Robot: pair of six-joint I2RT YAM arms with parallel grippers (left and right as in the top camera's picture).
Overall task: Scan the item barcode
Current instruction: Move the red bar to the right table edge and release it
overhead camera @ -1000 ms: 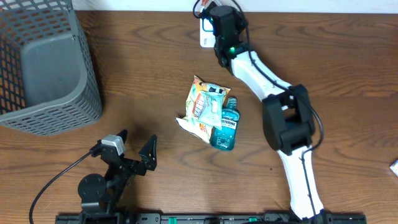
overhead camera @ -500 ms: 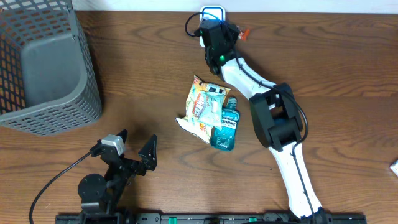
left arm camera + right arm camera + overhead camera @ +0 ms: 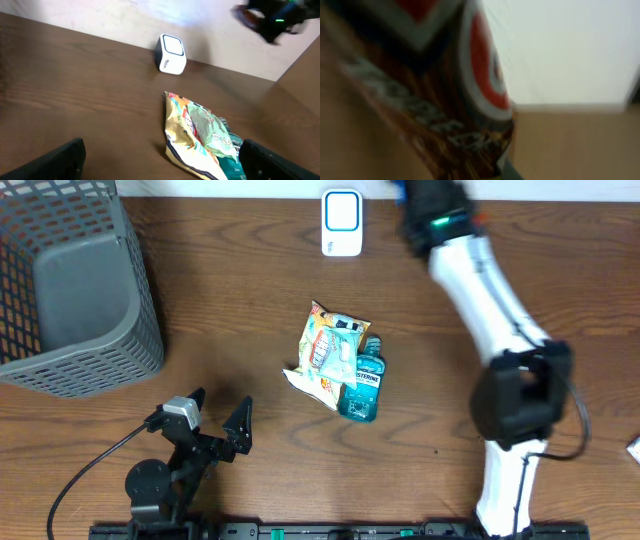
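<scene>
While the right gripper [image 3: 415,195] clamps a red packet [image 3: 470,85] near the scanner [image 3: 342,222], the left gripper [image 3: 218,413] gapes facing a snack bag [image 3: 325,352].

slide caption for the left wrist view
White scanner stands beyond a snack bag on the wooden table.

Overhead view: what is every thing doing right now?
Scanner: standing upright.
Chip bag: lying flat.
Mouthwash bottle: lying down, touching the bag.
Basket: upright, empty.
Left gripper: open, empty.
Right gripper: shut on red packet.
</scene>
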